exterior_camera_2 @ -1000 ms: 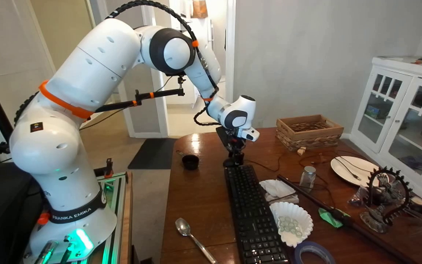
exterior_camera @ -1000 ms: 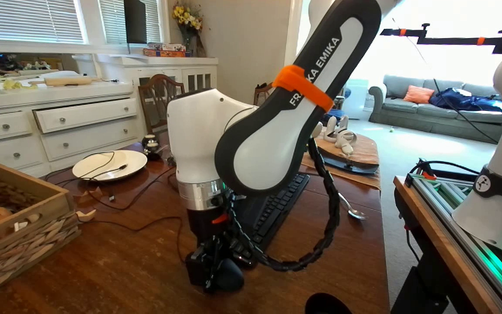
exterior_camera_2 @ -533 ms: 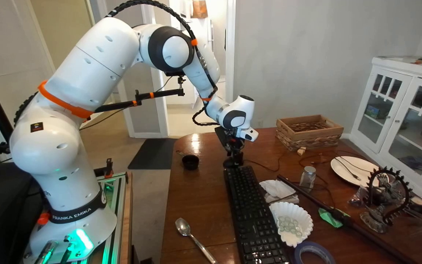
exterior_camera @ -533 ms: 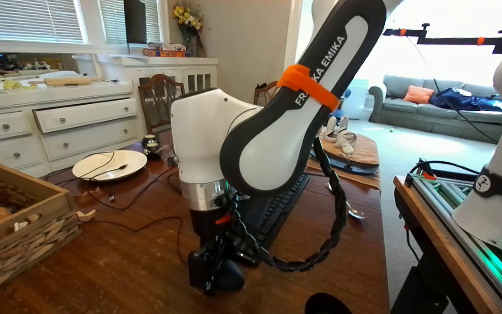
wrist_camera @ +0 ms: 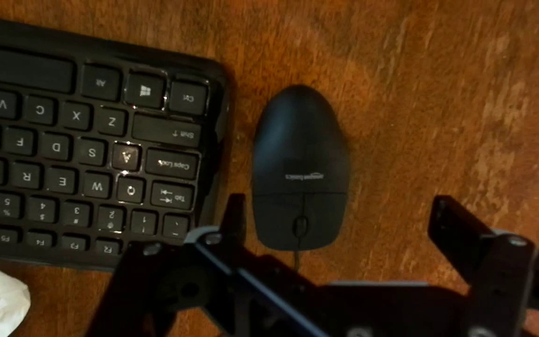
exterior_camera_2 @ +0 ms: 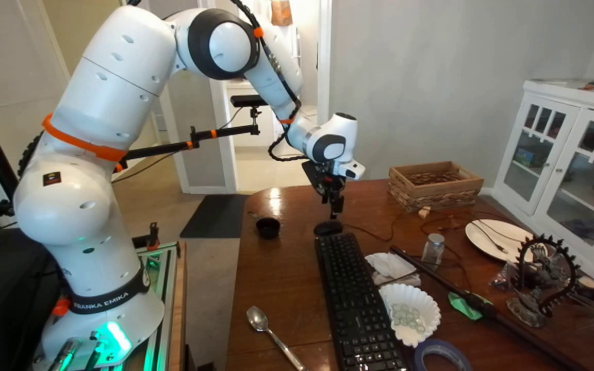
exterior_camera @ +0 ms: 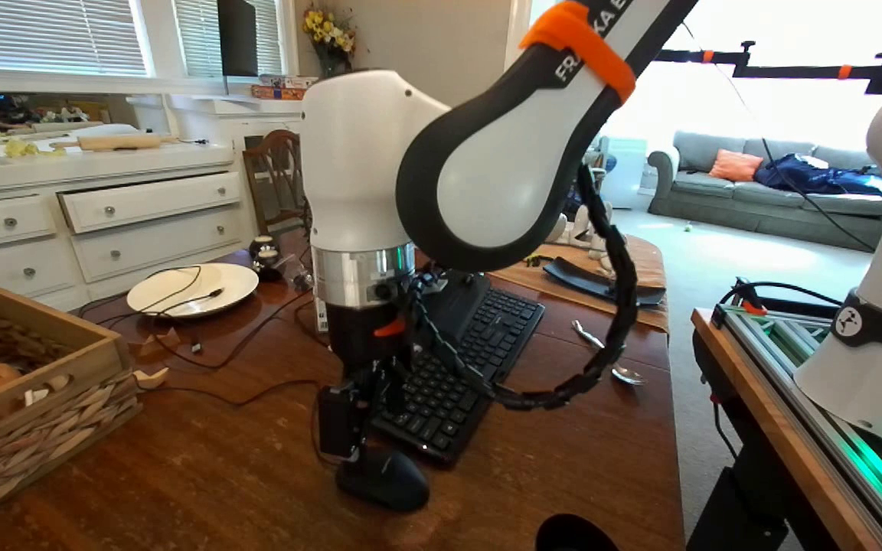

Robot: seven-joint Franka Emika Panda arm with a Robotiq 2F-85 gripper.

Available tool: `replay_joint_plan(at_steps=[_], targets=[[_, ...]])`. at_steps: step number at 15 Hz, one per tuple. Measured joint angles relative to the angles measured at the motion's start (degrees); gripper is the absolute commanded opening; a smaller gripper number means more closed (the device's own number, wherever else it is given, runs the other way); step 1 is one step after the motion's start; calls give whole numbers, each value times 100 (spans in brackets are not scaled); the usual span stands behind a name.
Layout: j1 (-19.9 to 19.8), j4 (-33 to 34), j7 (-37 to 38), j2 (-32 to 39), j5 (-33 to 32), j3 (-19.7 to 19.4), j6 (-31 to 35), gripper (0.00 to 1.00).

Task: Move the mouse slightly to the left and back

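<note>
The mouse (wrist_camera: 300,150) is small, black and rounded, with a thin cord at its button end. It lies on the wooden table just off the end of the black keyboard. It shows in both exterior views (exterior_camera: 387,484) (exterior_camera_2: 328,228). My gripper (wrist_camera: 338,206) is open and empty, its fingers wide apart. In the wrist view the left finger is between keyboard and mouse, and the right finger is well clear of the mouse. In both exterior views the gripper (exterior_camera: 360,448) (exterior_camera_2: 335,208) points down just above the mouse.
The keyboard (exterior_camera_2: 356,304) lies beside the mouse. A dark cup (exterior_camera_2: 268,228) stands near the table edge. A wooden basket (exterior_camera_2: 436,180), a white plate (exterior_camera_2: 498,239), a spoon (exterior_camera_2: 271,330), a white cloth (exterior_camera_2: 390,265) and a glass jar (exterior_camera_2: 433,249) are also on the table.
The arm and gripper have risen from down around the mouse to above it. The mouse is now uncovered on the table, in about the same place.
</note>
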Motion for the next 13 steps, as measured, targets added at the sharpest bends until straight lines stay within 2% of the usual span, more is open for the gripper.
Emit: replay_joint_plan(at_steps=[6, 10, 13], targets=[[73, -124, 26, -722, -2, 158, -927, 100], [167, -194, 463, -1093, -110, 168, -1444, 100], [227, -262, 817, -1275, -258, 149, -1582, 100]])
